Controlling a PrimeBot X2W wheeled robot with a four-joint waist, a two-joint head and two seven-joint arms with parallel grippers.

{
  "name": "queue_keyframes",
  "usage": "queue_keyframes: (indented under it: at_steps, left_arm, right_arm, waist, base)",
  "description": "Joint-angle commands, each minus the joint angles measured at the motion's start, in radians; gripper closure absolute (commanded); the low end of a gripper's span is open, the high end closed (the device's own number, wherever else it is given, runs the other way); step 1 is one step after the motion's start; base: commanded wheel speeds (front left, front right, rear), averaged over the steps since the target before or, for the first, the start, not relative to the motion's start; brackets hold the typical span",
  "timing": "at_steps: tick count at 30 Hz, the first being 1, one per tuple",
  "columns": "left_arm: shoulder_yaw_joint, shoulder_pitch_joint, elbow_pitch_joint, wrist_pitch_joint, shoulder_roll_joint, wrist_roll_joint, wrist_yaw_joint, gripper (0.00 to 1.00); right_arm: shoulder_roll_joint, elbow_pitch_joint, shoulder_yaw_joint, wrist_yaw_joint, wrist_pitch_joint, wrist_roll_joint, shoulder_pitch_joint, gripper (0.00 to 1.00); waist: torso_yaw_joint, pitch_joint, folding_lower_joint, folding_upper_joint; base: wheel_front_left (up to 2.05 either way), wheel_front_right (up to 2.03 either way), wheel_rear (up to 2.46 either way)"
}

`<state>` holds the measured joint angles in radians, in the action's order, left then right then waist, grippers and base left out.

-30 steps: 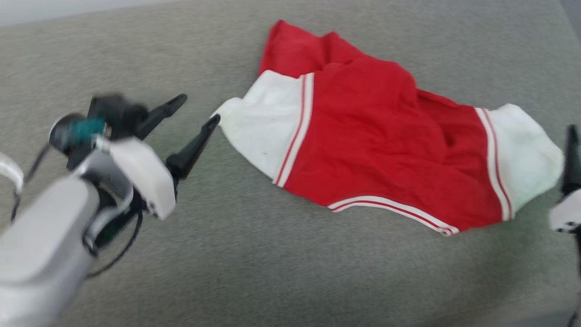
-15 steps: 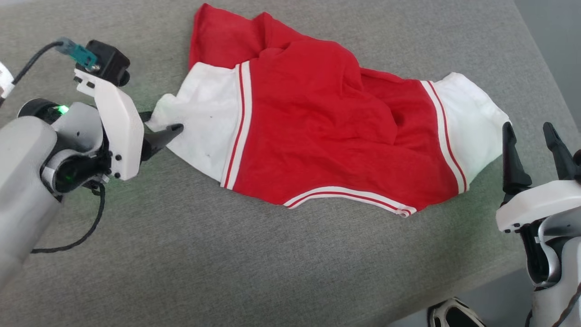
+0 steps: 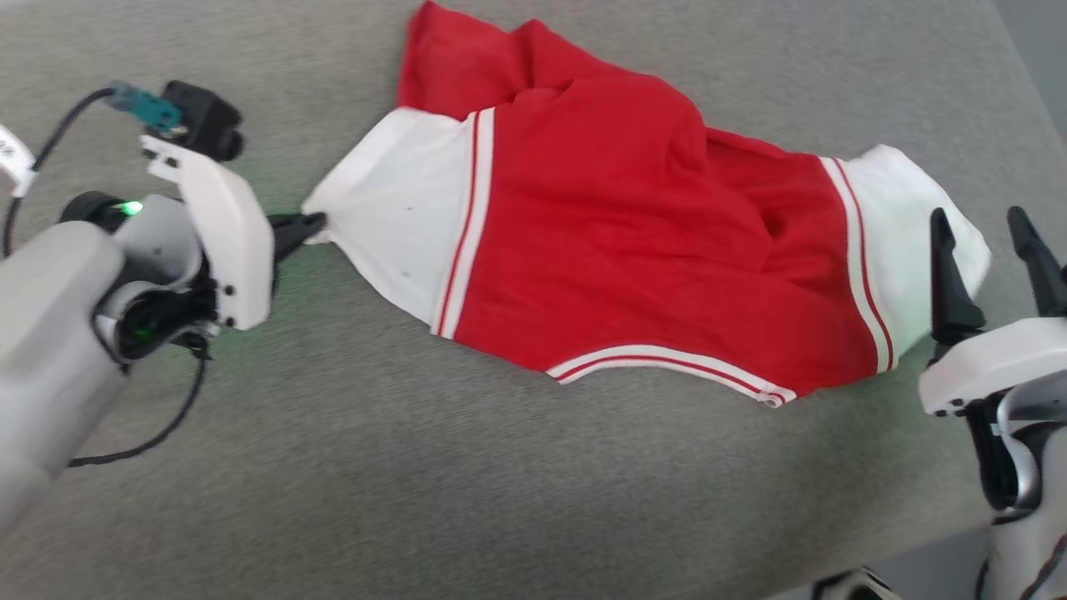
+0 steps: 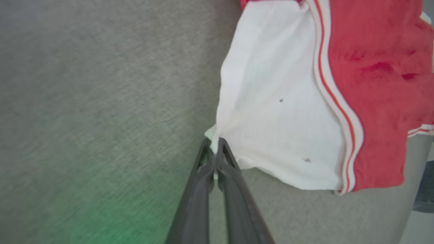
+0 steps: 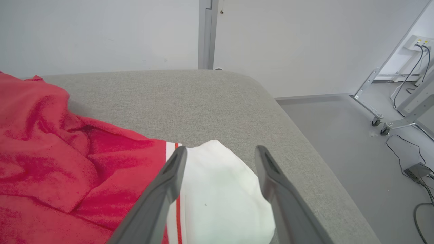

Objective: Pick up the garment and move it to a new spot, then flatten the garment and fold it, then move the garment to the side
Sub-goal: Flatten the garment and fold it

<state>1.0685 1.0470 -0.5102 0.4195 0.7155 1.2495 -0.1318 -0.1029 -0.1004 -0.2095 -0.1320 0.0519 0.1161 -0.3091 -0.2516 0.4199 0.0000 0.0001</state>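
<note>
**Red and white jersey garment [image 3: 617, 250] lying across grey fabric cushion [image 3: 417, 483]**

The garment is stretching left to right. The dark-fingered left gripper [image 3: 310, 225] is pinching the tip of its left sleeve. The dark-fingered right gripper [image 3: 992, 242] is standing at the right sleeve's end, fingers spread either side, near the cushion's right edge.

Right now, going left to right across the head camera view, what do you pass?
First the left gripper, shut on a sleeve tip → the garment, in turn its white sleeve, red middle, second white sleeve → the right gripper, open.
</note>
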Motion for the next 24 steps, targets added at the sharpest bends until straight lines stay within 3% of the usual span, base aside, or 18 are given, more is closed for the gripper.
queue_keyframes:
  at_steps: [1, 12, 19, 20, 21, 22, 24]
  left_arm:
    - [0.003, -0.002, -0.014, -0.014, 0.023, 0.01, 0.003, 1.0]
    - [0.005, -0.172, -0.066, -0.143, 0.145, 0.075, 0.003, 1.0]
    - [-0.016, -0.226, -0.132, -0.234, 0.113, 0.093, 0.014, 1.0]
    - [-0.019, -0.226, -0.134, -0.254, 0.108, 0.086, 0.013, 0.96]
    - [-0.027, -0.229, -0.136, -0.282, 0.102, 0.082, 0.013, 0.64]
    - [-0.034, -0.235, -0.139, -0.312, 0.095, 0.081, 0.012, 0.0]
    - [-0.038, -0.256, -0.143, -0.374, 0.09, 0.066, 0.02, 0.0]
  right_arm:
    - [-0.009, 0.006, -0.003, 0.002, 0.005, -0.008, 0.003, 0.0]
    - [-0.058, 0.032, 0.053, 0.002, 0.048, -0.012, 0.03, 0.0]
    - [-0.084, 0.046, 0.108, 0.002, 0.088, -0.013, 0.031, 0.0]
    - [-0.09, 0.05, 0.122, 0.002, 0.093, -0.012, 0.03, 0.0]
    - [-0.098, 0.054, 0.14, 0.002, 0.101, -0.009, 0.03, 0.0]
    - [-0.108, 0.057, 0.162, 0.002, 0.109, -0.005, 0.031, 0.0]
    - [-0.146, 0.064, 0.229, 0.002, 0.137, -0.001, 0.037, 0.0]
  waist:
    - [0.03, -0.016, 0.0, -0.0001]
    - [0.157, -0.078, 0.0, -0.0001]
    - [0.19, -0.104, 0.0, -0.0001]
    - [0.192, -0.106, 0.0, -0.0001]
    - [0.193, -0.108, 0.0, -0.0001]
    - [0.193, -0.111, 0.0, -0.0001]
    - [0.19, -0.116, 0.0, -0.0001]
  base:
    - [0.0, 0.0, 0.0]
    - [0.0, 0.0, 0.0]
    - [0.0, 0.0, 0.0]
    - [0.0, 0.0, 0.0]
    - [0.0, 0.0, 0.0]
    - [0.0, 0.0, 0.0]
    - [0.0, 0.0, 0.0]
